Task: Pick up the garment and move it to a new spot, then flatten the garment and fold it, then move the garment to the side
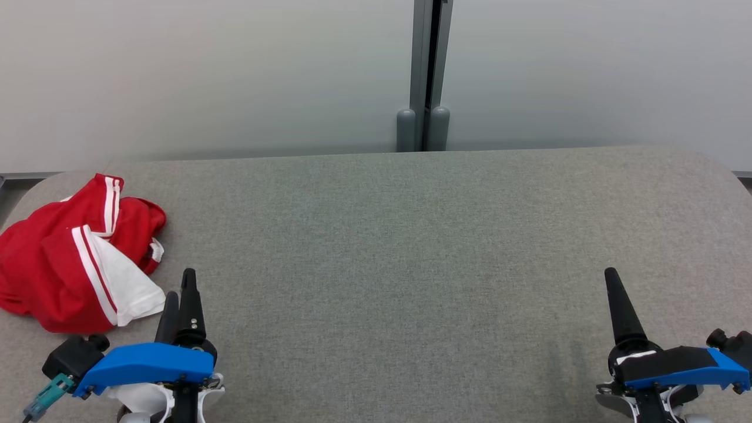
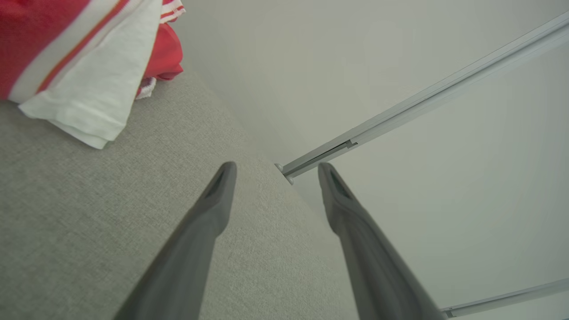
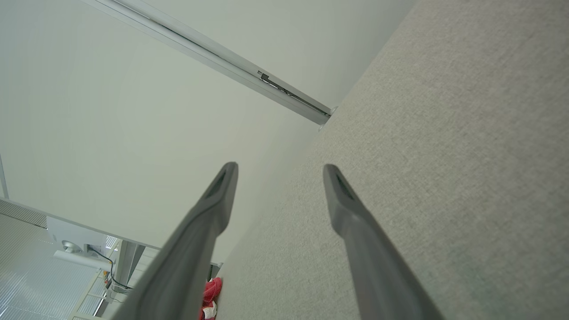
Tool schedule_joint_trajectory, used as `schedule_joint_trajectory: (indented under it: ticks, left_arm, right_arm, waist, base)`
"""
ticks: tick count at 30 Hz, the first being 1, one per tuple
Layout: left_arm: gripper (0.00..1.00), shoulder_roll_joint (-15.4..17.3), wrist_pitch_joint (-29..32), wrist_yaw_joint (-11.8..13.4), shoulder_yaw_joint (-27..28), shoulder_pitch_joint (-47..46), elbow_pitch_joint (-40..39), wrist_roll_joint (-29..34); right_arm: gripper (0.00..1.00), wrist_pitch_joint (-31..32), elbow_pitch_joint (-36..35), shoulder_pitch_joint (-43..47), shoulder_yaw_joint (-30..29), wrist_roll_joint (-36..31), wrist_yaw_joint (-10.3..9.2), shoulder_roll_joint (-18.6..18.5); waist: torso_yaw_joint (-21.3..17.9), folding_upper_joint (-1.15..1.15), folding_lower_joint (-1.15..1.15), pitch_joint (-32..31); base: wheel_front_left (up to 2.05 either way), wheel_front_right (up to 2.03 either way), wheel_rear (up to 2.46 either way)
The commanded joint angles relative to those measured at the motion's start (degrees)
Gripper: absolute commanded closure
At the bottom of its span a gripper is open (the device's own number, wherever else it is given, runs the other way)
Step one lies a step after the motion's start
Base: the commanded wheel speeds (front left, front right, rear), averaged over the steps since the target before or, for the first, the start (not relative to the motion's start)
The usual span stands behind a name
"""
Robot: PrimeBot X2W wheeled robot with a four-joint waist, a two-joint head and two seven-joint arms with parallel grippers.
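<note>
Lying in a crumpled heap near the left end of the grey fabric-covered desk [image 1: 411,264], the red garment with white stripes and a white panel [image 1: 76,258] is found just to the left of, and slightly ahead of, the left fingers [image 1: 191,299]. The white panel's near corner is seen close beside those dark tapered fingertips, though no contact is made. In the left wrist view the same cloth [image 2: 53,49] is placed up and to the left of the fingers [image 2: 209,213], which are spread wide with nothing between them. The right fingers [image 1: 620,311] are held over the opposite end of the desk, well apart from the garment; in the right wrist view they [image 3: 351,209] are likewise parted and empty, and only a scrap of red [image 3: 212,289] is glimpsed far off.

No clear long axis can be read from the heap; the white stripes are angled obliquely from far to near. The left arm is judged much the nearer, so a leftward reach by it is what the pick-up would call for.

One garment, one desk and two pairs of fingers are counted.
</note>
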Motion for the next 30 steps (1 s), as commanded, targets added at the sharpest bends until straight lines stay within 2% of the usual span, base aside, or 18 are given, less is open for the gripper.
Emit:
schedule_joint_trajectory:
  ticks: [1, 15, 30]
  left_arm:
    - [0.00, 0.3, -0.6, 0.4, -0.2, -2.2, -0.5, 2.8]
    - [0.00, 0.7, -3.3, 2.1, -1.5, -3.1, 1.0, 16.0]
    - [0.00, 1.5, -5.7, 3.1, -2.6, -4.1, 2.7, 26.0]
  right_arm:
    - [0.00, -0.7, -0.9, -1.6, 0.3, -2.2, 0.23, -0.4]
    - [0.00, -3.4, 0.0, -2.1, 1.4, -14.2, 0.26, -0.5]
    - [0.00, -5.8, 1.5, -2.6, 2.1, -24.4, 0.30, -0.5]
  waist:
    - [0.0, 0.00, 0.00, 0.0]
    - [0.2, 0.00, 0.00, 0.2]
    - [0.4, 0.00, 0.00, 0.3]
  base:
    - [0.00, 0.00, 0.00]
    - [0.00, 0.00, 0.00]
    - [0.00, 0.00, 0.00]
